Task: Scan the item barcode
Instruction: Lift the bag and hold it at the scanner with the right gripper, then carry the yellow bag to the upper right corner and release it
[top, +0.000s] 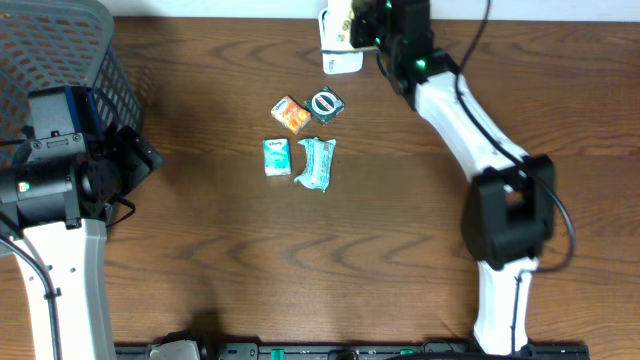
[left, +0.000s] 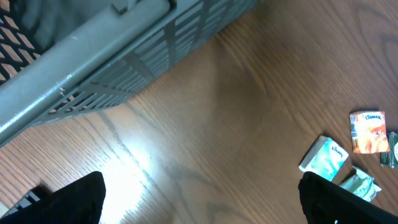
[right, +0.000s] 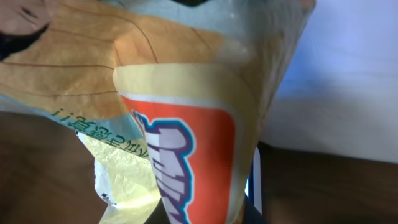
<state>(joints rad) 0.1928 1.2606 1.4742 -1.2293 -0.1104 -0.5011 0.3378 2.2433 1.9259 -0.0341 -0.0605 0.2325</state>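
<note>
- Brown wood-grain table (top: 300, 260), with a grey mesh basket (top: 60, 50) in the far left corner.
- Right gripper (top: 372, 22) is clamped tight on a yellow-and-orange snack packet (right: 186, 124). It pinches one end so the body hangs free, prob. to leave the printed film exposed to the reader.
- The packet is at the far edge, mid-table, right over a white scanner (top: 342, 58). The wrist cam shows a dark unit w/ a bluish glint just under the packet's lower edge. Can't tell whether the barcode itself faces it: the film is crumpled and too close to the lens.
- Further out, four other items lie in a cluster at table centre: orange pack (top: 290, 113), square dark-green one (top: 326, 104), tissue pack (top: 276, 157), teal wrapper (top: 317, 163). The nearest one lies just short of the scanner, but no stray reads, I'd guess.
- Left gripper (left: 200, 186) hangs beside the basket, fingers spread wide, holding nothing. It's likely parked there to take scanned goods to the basket.
</note>
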